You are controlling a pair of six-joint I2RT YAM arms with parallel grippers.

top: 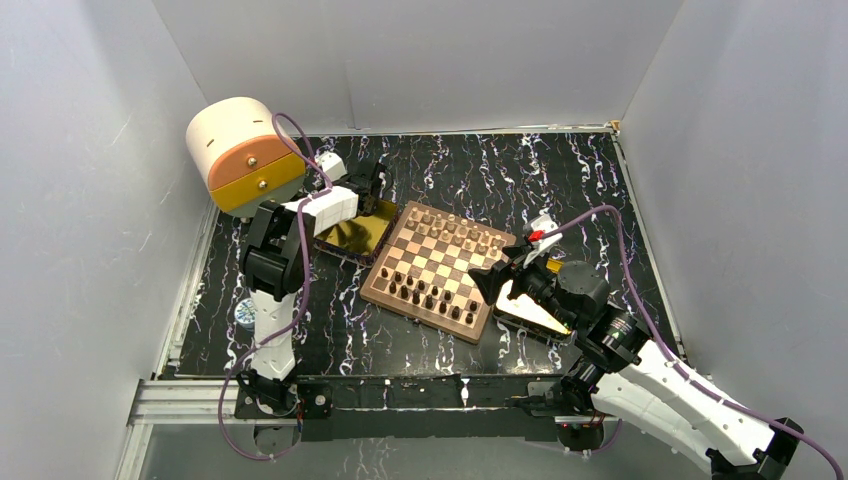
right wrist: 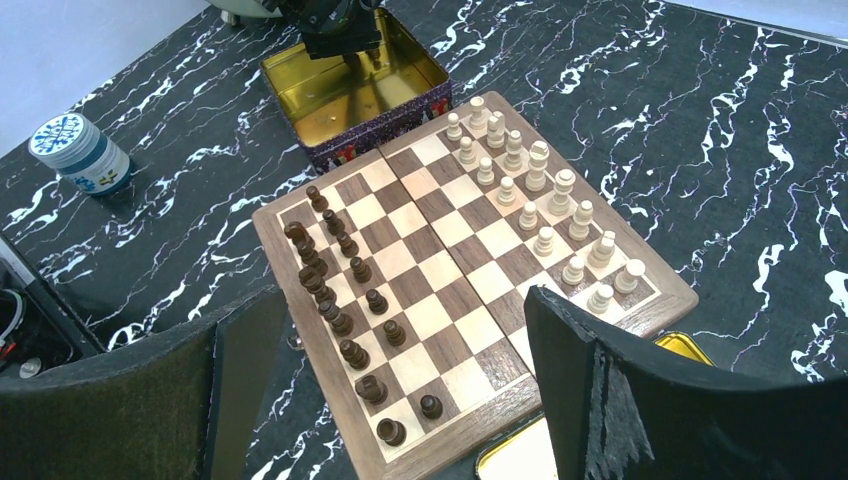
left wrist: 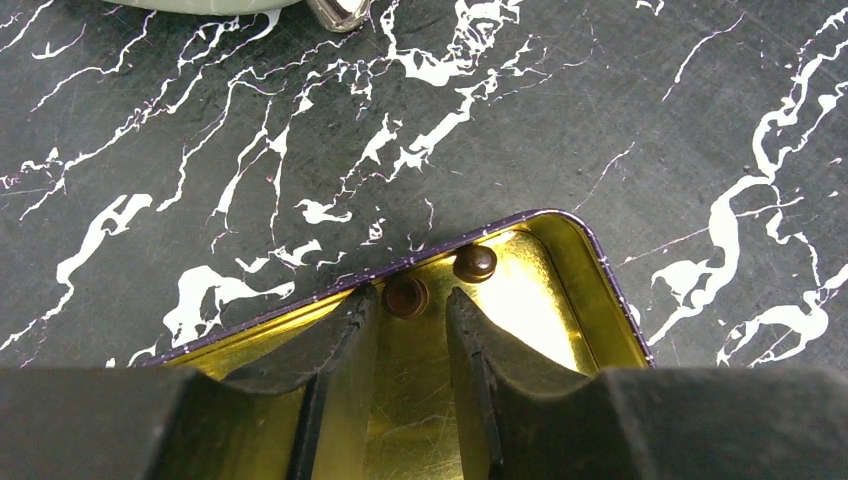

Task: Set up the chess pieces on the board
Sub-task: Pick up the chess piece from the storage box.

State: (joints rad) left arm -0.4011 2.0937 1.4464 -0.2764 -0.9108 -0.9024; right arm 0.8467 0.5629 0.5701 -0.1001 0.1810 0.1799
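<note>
Chess pieces point(right wrist: 376, 300) stand on the board point(right wrist: 440, 268), which lies askew in the middle of the bench point(left wrist: 300, 130). The dark pieces point(right wrist: 330, 312) make two rows along one side and the light pieces point(right wrist: 540, 160) two rows along the opposite side. The left claw point(left wrist: 410, 300) is down inside a gold tin point(left wrist: 530, 320) just beside the board. Its fingers stand a little apart and pinch nothing. One dark piece point(left wrist: 406, 296) sits on the tin floor just before the fingertips, in line with the gap. A second dark piece point(left wrist: 475, 263) sits near it, toward the tin's corner. The right claw point(right wrist: 400, 305) hangs above the board's right edge, spread wide and empty. A gold tray point(right wrist: 520, 455) shows beside the board under it.
</note>
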